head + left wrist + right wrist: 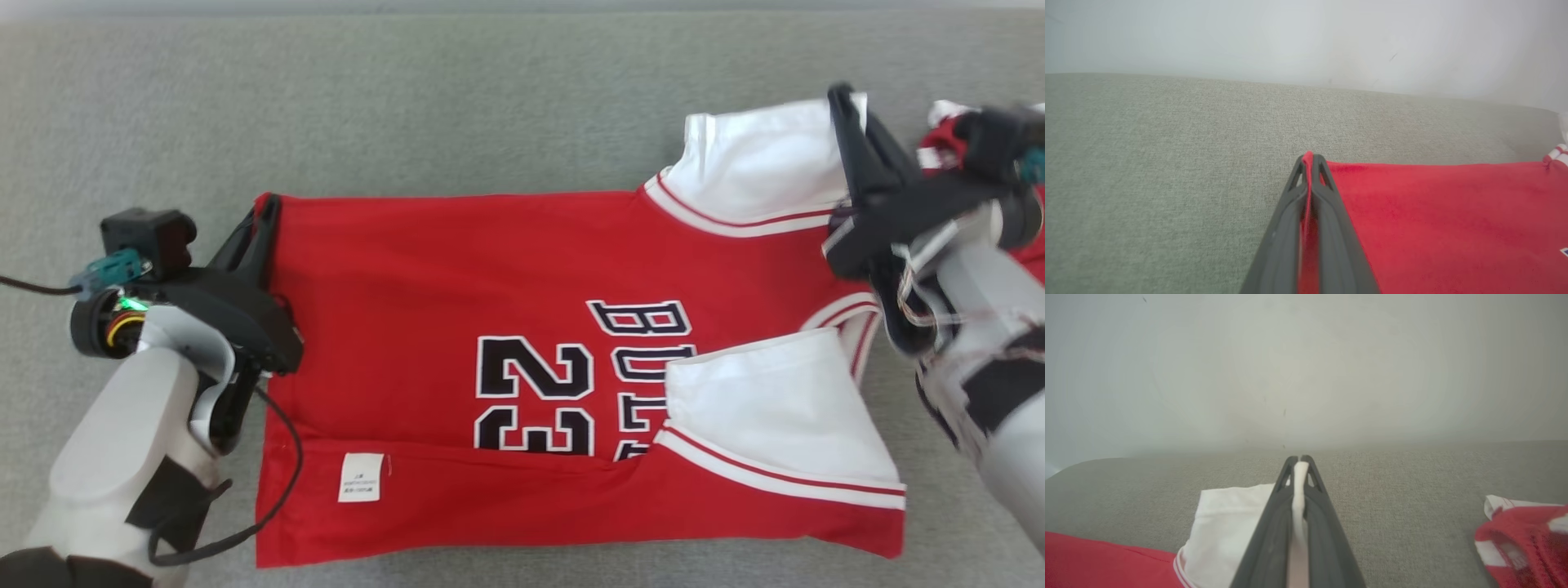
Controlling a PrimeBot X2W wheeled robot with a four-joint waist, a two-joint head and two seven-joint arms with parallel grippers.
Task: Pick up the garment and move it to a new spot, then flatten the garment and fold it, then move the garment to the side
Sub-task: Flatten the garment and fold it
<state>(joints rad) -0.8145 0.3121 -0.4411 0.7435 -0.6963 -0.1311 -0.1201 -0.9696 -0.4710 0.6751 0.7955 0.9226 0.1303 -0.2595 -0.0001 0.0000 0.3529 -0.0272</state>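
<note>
My left claw (265, 211) is pressed together on the far hem corner (1308, 156) of the red jersey (457, 269); a thin line of red cloth shows between its fingers in the left wrist view. My right claw (845, 102) is also closed, pinching the edge of the white sleeve (759, 163), and white fabric runs up between its fingers (1274, 539) in the right wrist view.

Taking the printed 23 (535, 396) as my reference, the jersey lies partly on the grey cloth surface (457, 98), possibly a couch seat, with both grips holding up the long edge beyond the number. One is well out on the hem side, the other on the collar side. On the near side of the 23 a strip is already turned over, its white label (361, 477) facing up and a second sleeve (767, 400) lying across the lettering.

I judge this to be the far-edge fold. To do it well I would bring both claws to the same low height, keep the edge lightly taut between them, and carry it toward the 23. Then I would lay it parallel to the near fold and release both ends at once.

The sleeve grip looks thin, so I would pull gently there. Another red garment (1523, 535) lies past the collar side, and I want my right arm clear of it.
</note>
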